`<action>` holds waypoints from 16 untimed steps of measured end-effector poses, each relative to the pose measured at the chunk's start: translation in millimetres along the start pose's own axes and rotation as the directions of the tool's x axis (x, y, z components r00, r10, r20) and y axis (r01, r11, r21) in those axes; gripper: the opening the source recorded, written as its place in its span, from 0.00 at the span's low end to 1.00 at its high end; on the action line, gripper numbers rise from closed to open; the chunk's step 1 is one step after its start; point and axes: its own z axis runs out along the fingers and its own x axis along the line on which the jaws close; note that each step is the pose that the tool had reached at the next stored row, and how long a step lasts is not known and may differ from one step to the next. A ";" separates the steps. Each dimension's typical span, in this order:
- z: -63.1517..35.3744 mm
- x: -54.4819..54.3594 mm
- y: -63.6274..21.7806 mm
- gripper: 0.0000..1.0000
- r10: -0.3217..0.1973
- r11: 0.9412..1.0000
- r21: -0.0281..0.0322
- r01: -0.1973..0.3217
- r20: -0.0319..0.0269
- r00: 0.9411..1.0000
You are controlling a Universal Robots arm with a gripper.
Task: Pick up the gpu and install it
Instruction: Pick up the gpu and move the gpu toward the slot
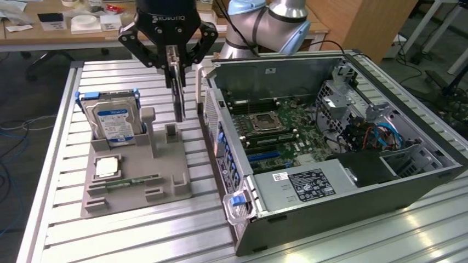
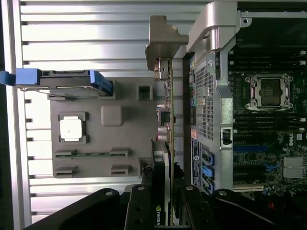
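1. The gpu [image 1: 177, 87] [image 2: 168, 124] is a thin card with a dark shroud over a green board edge. It has a silver bracket [image 2: 165, 40] at one end.
2. The black fingers [image 1: 199, 49] [image 2: 144, 206] are closed partway and pinch the card by its upper edge. It hangs in the air between the grey holder [image 1: 168, 164] and the open computer case [image 1: 351, 213].
3. The card stands on edge with its faces upright. Its long axis runs level alongside the case's perforated rear wall, with the bracket at the end away from the fingers.
4. Below it lies a slatted aluminium surface [image 1: 146, 235]. The holder carries an upright hard drive [image 1: 111, 118].
5. Behind stand wooden desks [image 1: 44, 35]. Cables [image 1: 13, 131] trail on the floor at the exterior view's left.
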 end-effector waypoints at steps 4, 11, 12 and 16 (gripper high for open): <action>0.2 -6.7 0.3 0.27 0.000 1.000 0.000 0.000 0.000 1.000; 0.7 -21.9 1.1 0.27 0.000 1.000 -0.001 0.000 0.000 1.000; 0.8 -23.8 1.2 0.27 0.000 1.000 -0.001 0.000 0.000 1.000; 1.1 -32.1 1.6 0.27 0.000 1.000 -0.001 0.000 0.000 1.000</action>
